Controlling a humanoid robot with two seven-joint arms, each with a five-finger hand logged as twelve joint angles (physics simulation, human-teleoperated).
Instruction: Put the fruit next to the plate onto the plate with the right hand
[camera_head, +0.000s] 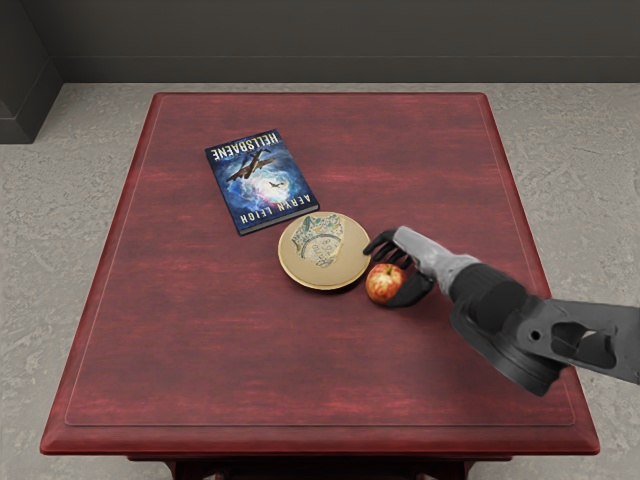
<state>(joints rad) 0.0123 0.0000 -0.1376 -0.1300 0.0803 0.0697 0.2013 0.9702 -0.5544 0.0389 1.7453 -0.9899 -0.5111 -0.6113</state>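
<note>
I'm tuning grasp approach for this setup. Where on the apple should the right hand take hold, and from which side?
Grip the apple around its round middle, coming from the picture's right. It sits on the table with the plate close on its left, crowding that side. The right hand reaches in from the right anyway.

Red wooden table, blue book, tan plate, red apple just beside plate
</note>
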